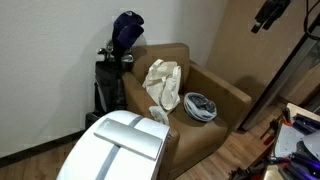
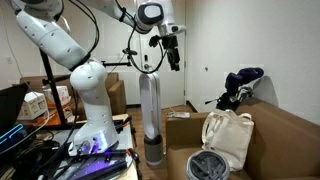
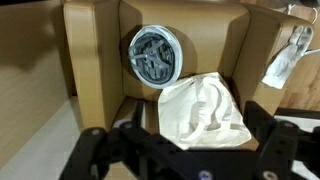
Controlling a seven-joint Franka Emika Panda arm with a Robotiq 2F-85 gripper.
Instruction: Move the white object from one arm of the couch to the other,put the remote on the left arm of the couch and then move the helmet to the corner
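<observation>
Nearest the wrist camera, my gripper [image 3: 176,150] hangs with jaws spread wide, holding and touching nothing, well above the couch [image 3: 95,60]. White object [image 3: 283,60] lies on one arm, at its edge. Opposite arm is flat open room. Helmet [image 3: 155,55] sits on the seat, dark inside up, just beside a cream bag [image 3: 200,110].

The couch [image 1: 228,105] is smooth and tan, the bag [image 1: 163,82] creased cream cloth, the shell [image 1: 120,145] glossy white.
</observation>
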